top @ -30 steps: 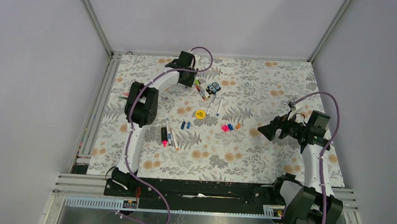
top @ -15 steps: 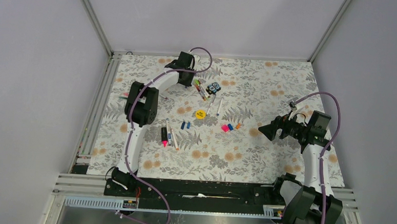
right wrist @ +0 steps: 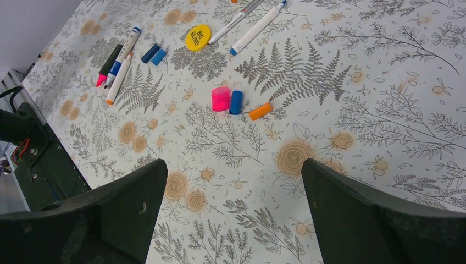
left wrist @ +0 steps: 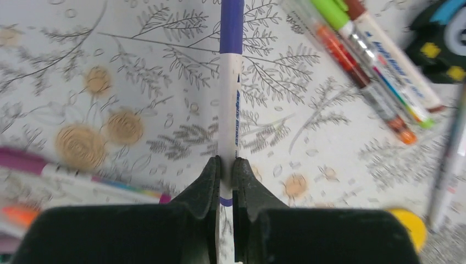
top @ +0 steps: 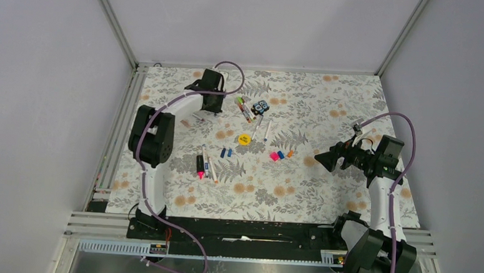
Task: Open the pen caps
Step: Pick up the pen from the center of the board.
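My left gripper (left wrist: 226, 165) is shut on the white barrel of a pen (left wrist: 229, 104) whose purple cap (left wrist: 231, 25) points away from the fingers. In the top view that gripper (top: 210, 105) sits at the back left of the flowered table, left of a bundle of pens (top: 246, 109). My right gripper (top: 321, 159) hovers open at the right with nothing between its fingers (right wrist: 340, 203). Ahead of it lie loose pen caps: pink (right wrist: 220, 99), blue (right wrist: 236, 102) and orange (right wrist: 260, 111).
A yellow disc (top: 244, 138) and a black-and-blue block (top: 262, 105) lie mid-table. A pink-and-black highlighter (right wrist: 109, 64), two thin pens (right wrist: 120, 69) and two blue caps (right wrist: 154, 54) rest front left. Another pen (left wrist: 82, 179) lies left of my left fingers. Metal rails border the table.
The left gripper has closed on the purple-capped pen and the left arm has swung to the left, away from the pen bundle. The right gripper stayed open and barely shifted.
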Controlling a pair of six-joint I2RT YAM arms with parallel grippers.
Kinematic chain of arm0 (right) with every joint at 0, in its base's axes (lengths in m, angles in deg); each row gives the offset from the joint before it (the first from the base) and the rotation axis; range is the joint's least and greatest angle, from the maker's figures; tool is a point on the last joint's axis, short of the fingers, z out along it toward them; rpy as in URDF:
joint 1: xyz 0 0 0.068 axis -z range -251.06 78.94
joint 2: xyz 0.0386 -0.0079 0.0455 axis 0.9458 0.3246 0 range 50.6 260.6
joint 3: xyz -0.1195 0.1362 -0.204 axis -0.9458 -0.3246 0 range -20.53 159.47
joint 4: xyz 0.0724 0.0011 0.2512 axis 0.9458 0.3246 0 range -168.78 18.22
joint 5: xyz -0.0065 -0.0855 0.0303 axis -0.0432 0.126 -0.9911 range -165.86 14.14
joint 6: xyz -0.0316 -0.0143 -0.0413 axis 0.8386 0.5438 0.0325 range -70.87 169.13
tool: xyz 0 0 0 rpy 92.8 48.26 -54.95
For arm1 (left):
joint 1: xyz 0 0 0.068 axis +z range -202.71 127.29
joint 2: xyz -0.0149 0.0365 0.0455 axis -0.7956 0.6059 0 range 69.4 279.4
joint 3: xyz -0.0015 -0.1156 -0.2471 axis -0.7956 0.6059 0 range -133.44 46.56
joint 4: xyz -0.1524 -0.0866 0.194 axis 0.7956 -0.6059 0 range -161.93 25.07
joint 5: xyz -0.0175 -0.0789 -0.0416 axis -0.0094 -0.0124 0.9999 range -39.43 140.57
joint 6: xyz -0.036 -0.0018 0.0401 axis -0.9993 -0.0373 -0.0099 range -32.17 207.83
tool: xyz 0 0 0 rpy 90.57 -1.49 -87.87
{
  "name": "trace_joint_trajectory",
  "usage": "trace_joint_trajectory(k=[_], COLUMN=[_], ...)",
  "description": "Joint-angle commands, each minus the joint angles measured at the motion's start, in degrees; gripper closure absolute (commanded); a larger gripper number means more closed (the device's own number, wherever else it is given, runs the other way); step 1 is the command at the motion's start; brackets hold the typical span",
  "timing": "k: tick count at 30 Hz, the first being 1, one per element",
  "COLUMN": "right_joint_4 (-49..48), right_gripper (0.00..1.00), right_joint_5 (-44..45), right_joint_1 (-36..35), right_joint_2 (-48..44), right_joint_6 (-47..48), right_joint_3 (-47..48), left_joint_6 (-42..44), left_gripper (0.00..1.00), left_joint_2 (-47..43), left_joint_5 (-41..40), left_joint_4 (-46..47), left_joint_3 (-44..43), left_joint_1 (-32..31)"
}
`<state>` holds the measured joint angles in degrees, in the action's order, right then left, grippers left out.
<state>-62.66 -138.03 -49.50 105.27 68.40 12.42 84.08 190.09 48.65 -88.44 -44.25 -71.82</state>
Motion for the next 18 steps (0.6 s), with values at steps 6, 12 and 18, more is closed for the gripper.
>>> trace_joint_trajectory(k=[6, 12, 18], right_joint_4=[-1.8, -2.7, 4.6], right_gripper=[0.00, 0.00, 0.00], right_joint_5=[-4.5, -8.1, -11.5], right_joint_1=[0.4, 0.3, -1.1], right_joint_2=[-0.7, 1.3, 5.6], right_joint_6=[-3.1, -7.7, -8.6], right_joint_3=[1.3, 3.0, 10.1], left_joint_6=[-10.7, -26.6, -40.6], left_gripper=[1.00, 1.00, 1.00], left_joint_2=[-26.9, -42.3, -53.3], left_joint_5=[12.6, 29.5, 30.3], left_joint_4=[18.8, 40.8, 57.7], left_joint_3=[19.0, 38.5, 50.7], left_joint_1=[0.2, 0.1, -4.5])
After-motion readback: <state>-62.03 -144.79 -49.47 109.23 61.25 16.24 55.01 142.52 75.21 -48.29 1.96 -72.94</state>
